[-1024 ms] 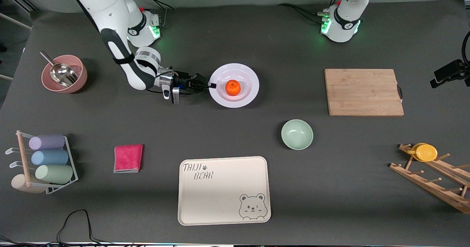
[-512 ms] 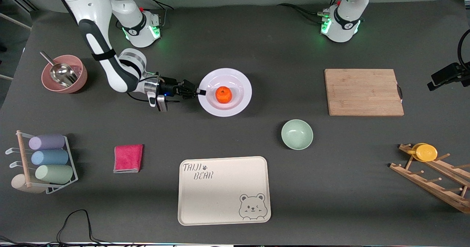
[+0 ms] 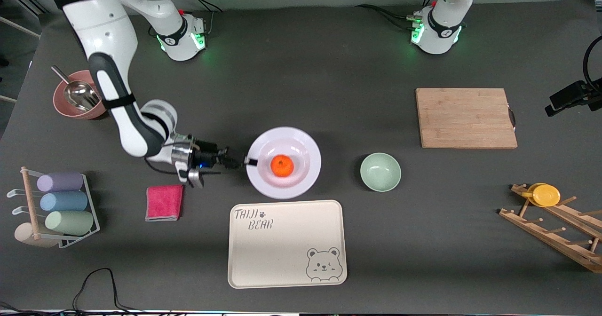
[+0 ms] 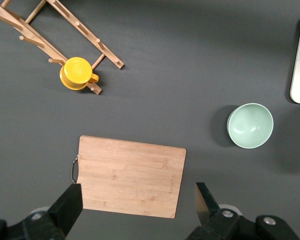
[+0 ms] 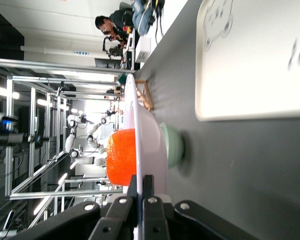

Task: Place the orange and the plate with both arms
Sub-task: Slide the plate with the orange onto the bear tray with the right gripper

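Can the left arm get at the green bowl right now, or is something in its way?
Probably yes. The left gripper hangs open over the cutting board, holding nothing. The green bowl sits uncovered on the table, apart from the plate the right gripper is pinching, so nothing blocks the way.

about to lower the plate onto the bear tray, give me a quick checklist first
1. Right gripper shut on the plate rim: ok.
2. Orange sits mid-plate: ok.
3. Plate level: looks level in the front view, otherwise cannot tell.
4. Bear tray bare to receive the plate: ok.
5. Green bowl apart from the plate: ok.
6. Left gripper waits, open, above the cutting board, out of the way: ok.
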